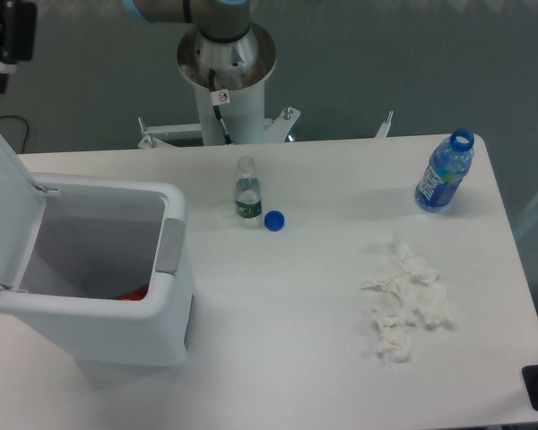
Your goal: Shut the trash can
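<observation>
— At the left end of the table (296, 358), what sits there?

— The trash can (117, 305), a large white plastic bin with rounded corners, easily the biggest thing in view. It stands upright near the front-left corner, its mouth facing straight up.

— Which way does its long side run?

— The opening is nearly square from this angle, so the long axis is hard to call. The hinge side is on the left, and the grey latch tab (169, 246) sits on the right rim, facing the middle of the table.

— And the lid?

— The lid (4, 202) is open, a flat white panel standing up along the left rim and tilted slightly outward. Inside, grey-shadowed walls and a bit of something red (134, 292) at the bottom.

— Where is the gripper?

— The gripper (2, 45) is at the top-left corner of the view, above and behind the bin, apart from the lid. Only a dark part of it shows, cut by the frame edge; whether its fingers are spread or together cannot be told.

— Anything else on the table?

— A small clear bottle (247, 193) with a blue cap (273, 220) beside it, a blue bottle (444, 175) at the far right, and crumpled tissues (403, 305).
</observation>
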Controlling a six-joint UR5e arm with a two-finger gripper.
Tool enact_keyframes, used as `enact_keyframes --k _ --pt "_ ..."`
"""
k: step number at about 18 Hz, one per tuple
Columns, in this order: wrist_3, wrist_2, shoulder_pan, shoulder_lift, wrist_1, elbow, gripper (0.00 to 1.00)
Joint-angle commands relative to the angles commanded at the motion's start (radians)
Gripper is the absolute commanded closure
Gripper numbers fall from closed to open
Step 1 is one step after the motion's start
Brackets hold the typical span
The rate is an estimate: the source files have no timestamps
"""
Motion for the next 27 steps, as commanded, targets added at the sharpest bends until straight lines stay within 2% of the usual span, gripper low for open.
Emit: enact_keyframes --k 2,5,13,17,27 --pt "0.008 0.000 -0.022 -0.035 0.009 0.011 0.00" --pt "0.011 0.002 -0.048 -0.069 0.052 0.017 0.00" --pt "0.011 0.003 -0.066 -0.120 0.058 0.046 0.00" --pt "0.006 0.009 -0.066 -0.167 0.058 0.103 0.00" --pt "0.012 0.051 -0.065 -0.186 0.063 0.095 0.00"
